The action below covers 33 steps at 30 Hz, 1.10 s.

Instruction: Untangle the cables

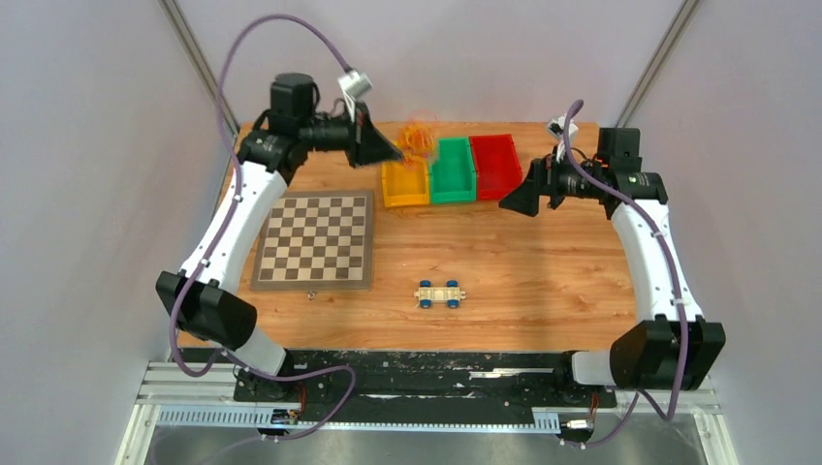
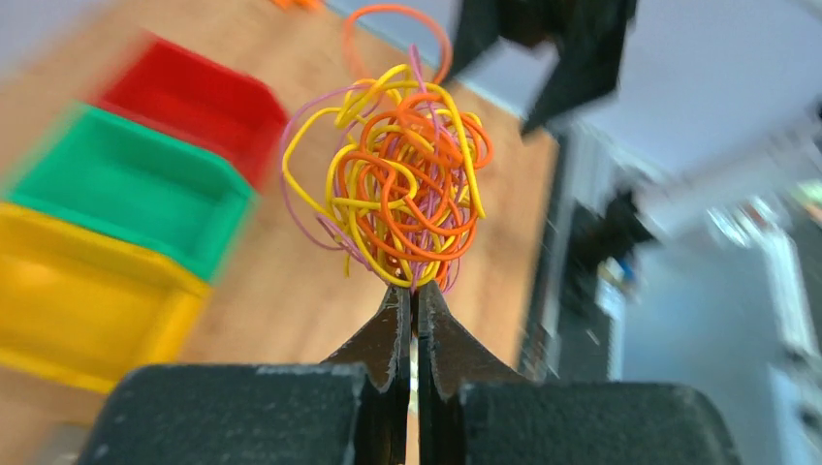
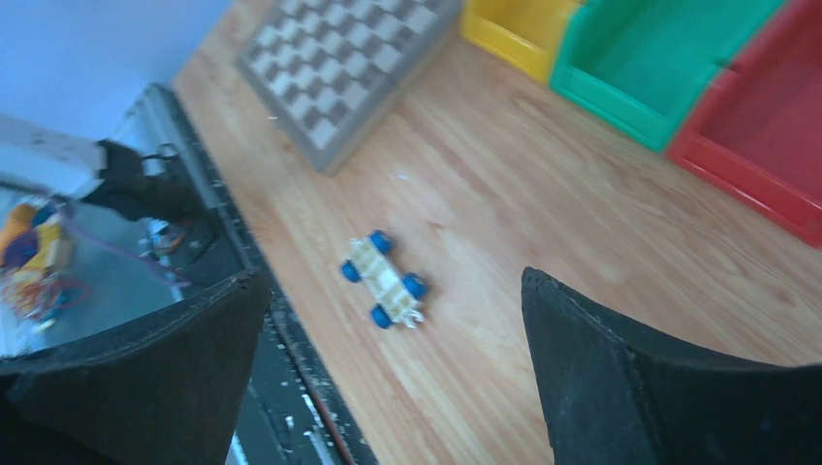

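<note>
The cables (image 2: 402,189) are a tangled ball of thin yellow, orange and pinkish wires. My left gripper (image 2: 416,291) is shut on the bottom of the ball and holds it in the air. From above, the ball (image 1: 419,141) hangs over the yellow bin (image 1: 405,186) at the tip of the left gripper (image 1: 397,154). My right gripper (image 1: 508,202) is open and empty, raised beside the red bin (image 1: 496,165), well apart from the cables. In its own view the right gripper (image 3: 393,281) has jaws spread wide over bare wood.
Yellow, green (image 1: 453,170) and red bins stand in a row at the back. A chessboard (image 1: 316,238) lies at the left. A small toy cart with blue wheels (image 1: 440,294) sits near the front middle, also in the right wrist view (image 3: 382,280).
</note>
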Available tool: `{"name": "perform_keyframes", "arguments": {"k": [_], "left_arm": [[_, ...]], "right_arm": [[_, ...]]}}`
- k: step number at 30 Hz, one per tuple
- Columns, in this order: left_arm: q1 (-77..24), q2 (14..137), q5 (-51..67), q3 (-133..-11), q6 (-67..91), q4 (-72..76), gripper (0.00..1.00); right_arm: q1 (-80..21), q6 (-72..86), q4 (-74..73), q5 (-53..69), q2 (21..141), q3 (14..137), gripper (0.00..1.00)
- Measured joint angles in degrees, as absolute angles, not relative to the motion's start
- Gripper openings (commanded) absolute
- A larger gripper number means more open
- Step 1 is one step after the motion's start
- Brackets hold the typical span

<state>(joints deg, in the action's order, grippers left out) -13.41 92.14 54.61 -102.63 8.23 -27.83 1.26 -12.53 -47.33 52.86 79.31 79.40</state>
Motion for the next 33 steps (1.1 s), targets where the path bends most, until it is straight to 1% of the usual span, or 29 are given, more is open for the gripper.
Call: {"name": "perform_keyframes", "arguments": {"k": [3,6,8,12,16,20,23,27,28,29,30,31,33], "left_arm": [[-19.25,88.51,59.59,-95.02,2.28,-34.94,0.0],[-23.14,87.55,59.72,-86.21,-1.19,-38.02,0.0],[-26.41,87.79,58.78,-82.72,-2.83,-39.27,0.0],[-33.08,89.08,58.52,-82.26,-4.62,-40.23,0.0],[-37.28,90.89,58.89,-83.13,-5.72,-40.6,0.0],[-38.48,92.12,58.83,-83.2,-5.32,-39.13,0.0],[-38.63,93.54,58.78,-84.34,-3.97,-37.3,0.0],[-38.61,94.43,58.87,-84.9,-2.26,-34.89,0.0],[-38.61,94.43,58.94,-84.9,-2.11,-34.39,0.0],[-38.63,94.41,59.05,-84.9,-1.91,-33.78,0.0],[-38.65,94.41,59.11,-84.84,-1.78,-33.23,0.0],[-38.65,94.41,59.27,-84.73,-1.65,-32.86,0.0],[-38.65,94.41,59.31,-84.55,-1.58,-32.53,0.0]], "right_arm": [[1.3,-12.25,-47.22,60.27,74.87,77.23,1.0],[1.15,-11.53,-46.15,67.24,70.59,73.36,1.0],[1.13,-10.5,-45.21,70.22,68.73,70.22,1.0],[1.08,-8.88,-44.91,73.65,67.83,65.56,1.0],[1.06,-7.97,-44.8,74.35,67.92,64.58,1.0],[-0.71,-7.51,-44.16,75.55,68.45,64.53,1.0],[-3.9,-7.53,-43.57,75.94,68.71,64.2,1.0],[-9.06,-7.64,-42.13,71.9,68.71,61.89,1.0],[-9.96,-7.57,-41.71,70.72,68.71,61.3,0.98],[-10.87,-7.51,-41.08,68.9,68.75,60.58,0.94],[-11.4,-7.53,-40.97,68.75,68.77,60.53,0.86],[-11.97,-7.42,-40.56,67.83,68.84,60.47,0.73],[-12.53,-7.62,-39.44,66.41,68.93,60.49,0.4]]}}
